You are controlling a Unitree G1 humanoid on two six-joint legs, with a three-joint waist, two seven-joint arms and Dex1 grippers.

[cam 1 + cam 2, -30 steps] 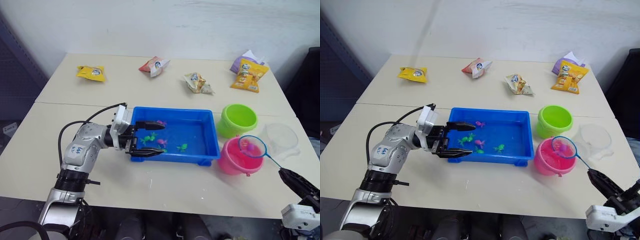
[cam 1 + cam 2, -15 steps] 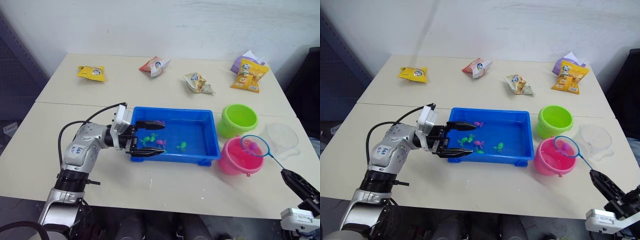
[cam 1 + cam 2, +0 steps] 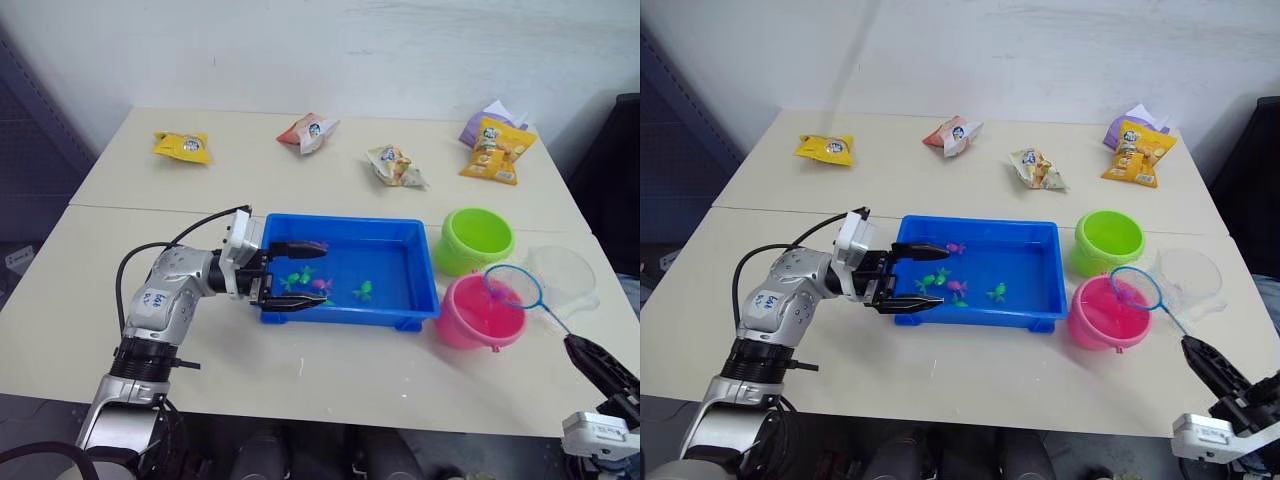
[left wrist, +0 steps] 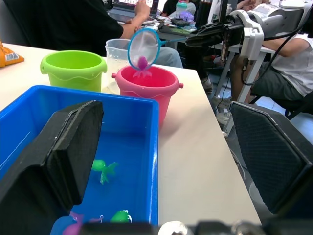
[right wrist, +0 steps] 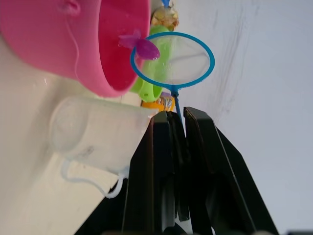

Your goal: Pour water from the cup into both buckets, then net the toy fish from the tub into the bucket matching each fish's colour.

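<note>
The blue tub [image 3: 350, 218] holds water and several toy fish, among them a green one [image 3: 363, 291] and a pink one [image 3: 321, 284]. My left gripper [image 3: 323, 273] is open, its fingers straddling the tub's left end. To the right stand the green bucket [image 3: 460, 258] and the pink bucket [image 3: 462, 325]. My right gripper [image 3: 582, 352] is shut on the net's thin handle. The blue hoop [image 3: 513, 287] hovers over the pink bucket's right rim with a pink fish [image 5: 145, 48] in its mesh. The clear cup [image 3: 563, 275] sits just right of the buckets.
Snack packets lie along the far side of the table: yellow [image 3: 182, 146], red and white [image 3: 307, 131], beige [image 3: 394, 165], and orange with purple [image 3: 498, 148]. The table's front edge runs close below the tub and buckets.
The net hoop with the pink fish has drifted slightly right and up over the pink bucket. The left gripper has stayed still at the tub.
</note>
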